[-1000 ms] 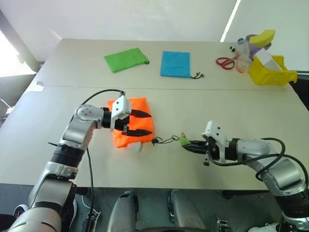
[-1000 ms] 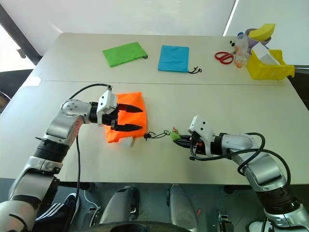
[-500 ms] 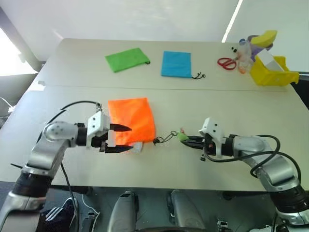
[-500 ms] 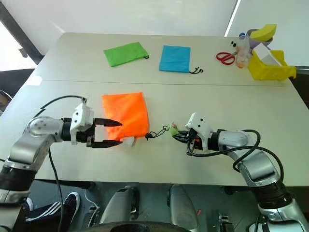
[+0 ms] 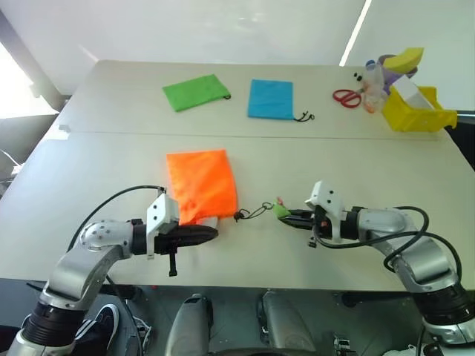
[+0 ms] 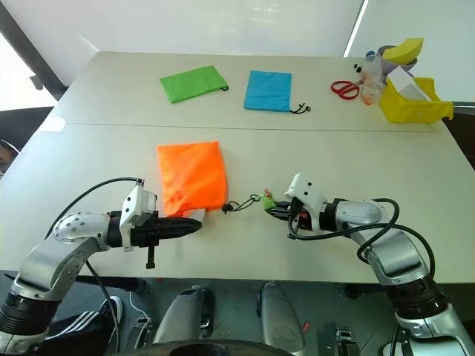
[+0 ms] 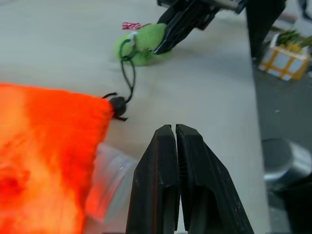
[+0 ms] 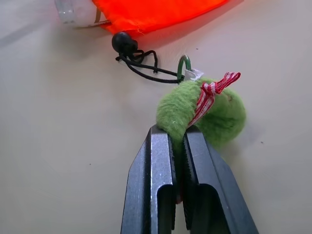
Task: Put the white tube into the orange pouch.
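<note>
Two arms low over the desk [image 5: 386,170]. Left gripper [image 5: 208,233] has backed off the orange pouch [image 5: 200,184] since a second ago, when it hovered wide open over the fabric; its fingers [image 7: 168,185] are now pressed together, holding nothing, tips just beside the pouch's near edge. Right gripper [image 5: 291,218] hasn't moved, fingers clamped on the fuzzy green tab [image 8: 204,114] at the end of the black cord [image 8: 146,66]. White tube [image 5: 210,221] lies mostly inside the pouch, with one pale end poking out at the near corner by the cord bead; pouch lies flatter than before. Insertion looks nearly done, probably a last nudge or a cord pull left. Green pouch [image 5: 195,92], blue pouch [image 5: 271,98], scissors [image 5: 346,96] and yellow bin [image 5: 417,111] sit well apart at the far side.
</note>
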